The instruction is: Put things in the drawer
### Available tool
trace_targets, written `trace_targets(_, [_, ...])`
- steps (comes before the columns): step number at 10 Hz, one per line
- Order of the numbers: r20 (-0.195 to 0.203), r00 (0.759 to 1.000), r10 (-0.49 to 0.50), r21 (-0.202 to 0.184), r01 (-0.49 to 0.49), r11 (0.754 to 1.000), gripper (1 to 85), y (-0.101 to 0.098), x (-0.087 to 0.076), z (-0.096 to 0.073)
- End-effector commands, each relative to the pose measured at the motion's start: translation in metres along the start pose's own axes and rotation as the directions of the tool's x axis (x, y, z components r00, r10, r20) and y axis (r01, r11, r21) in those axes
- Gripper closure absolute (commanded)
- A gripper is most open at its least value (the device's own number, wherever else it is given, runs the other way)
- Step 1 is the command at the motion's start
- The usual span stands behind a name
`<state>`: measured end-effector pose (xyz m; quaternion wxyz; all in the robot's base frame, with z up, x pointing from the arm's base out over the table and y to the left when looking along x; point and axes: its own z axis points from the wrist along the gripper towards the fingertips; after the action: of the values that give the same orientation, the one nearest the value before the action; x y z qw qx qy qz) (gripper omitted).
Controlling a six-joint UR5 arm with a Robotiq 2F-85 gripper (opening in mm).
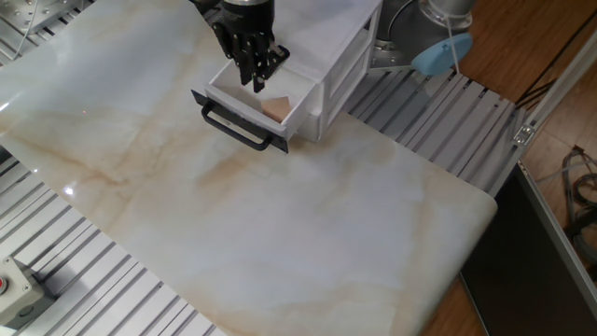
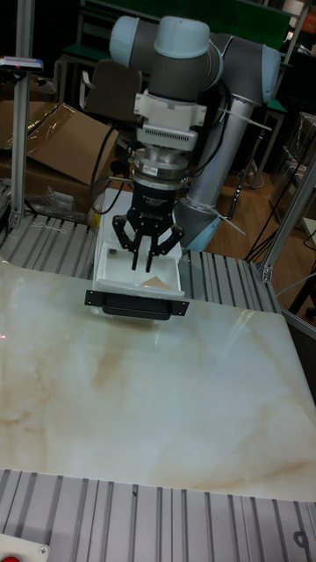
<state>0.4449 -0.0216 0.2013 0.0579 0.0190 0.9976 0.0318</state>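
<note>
Fixed view. The white drawer (image 1: 244, 105) with the long black bar handle (image 1: 236, 127) stands pulled out from the small white cabinet (image 1: 340, 51) at the far edge of the marble-patterned table (image 1: 280, 224). A light-tan wooden cube (image 1: 275, 109) lies inside the drawer, in its right part, close against the front wall and resting on the drawer floor. The gripper (image 1: 256, 77) hangs above the open drawer, to the left of the cube and apart from it. Its fingers (image 1: 250, 70) point down and sit close together with only a narrow gap showing; nothing is seen between them. A light-blue round disc (image 1: 440, 55) sits beyond the cabinet, near the arm's base, well apart from the drawer.

Tall fixed view. The arm (image 2: 180, 53) reaches forward and down over the drawer (image 2: 140, 279), which faces the camera with its handle (image 2: 136, 306) nearest. The gripper (image 2: 143, 260) hangs just over the drawer's interior, fingertips level with or slightly above the rim. The two fingers (image 2: 135, 255) are nearly closed, a thin slot between them, and hold nothing. The cube (image 2: 159, 282) shows as a tan patch on the drawer floor, right of the fingertips; its outline is blurred here, so its exact tilt cannot be judged. It does not touch the gripper.
</note>
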Motion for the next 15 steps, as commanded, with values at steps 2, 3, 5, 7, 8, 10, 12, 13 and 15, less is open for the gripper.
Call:
trace_targets(2, [-0.008,1.0,0.02,-0.005,-0.02,1.0,84.7,-0.003,-0.02,-0.019])
trace_targets(3, [-0.03,1.0,-0.008,-0.006,0.008,1.0,84.7,-0.009,-0.027,-0.02])
trace_targets(5, [-0.026,1.0,0.001,-0.014,-0.001,1.0,84.7,-0.008,-0.043,-0.016])
trace_targets(7, [0.009,1.0,0.003,0.002,-0.003,1.0,84.7,-0.008,-0.061,-0.002])
trace_targets(8, [0.018,1.0,0.004,-0.001,-0.004,1.0,84.7,-0.007,-0.067,0.004])
trace_targets(10, [0.036,0.999,-0.002,0.001,0.001,1.0,84.7,-0.006,-0.076,0.016])
trace_targets(12, [0.046,0.999,-0.002,0.005,0.002,1.0,84.7,-0.006,-0.082,0.024])
trace_targets(13, [0.047,0.999,-0.004,0.005,0.004,1.0,84.7,-0.007,-0.084,0.028])
trace_targets(15, [0.049,0.999,-0.005,0.005,0.005,1.0,84.7,-0.006,-0.086,0.037])
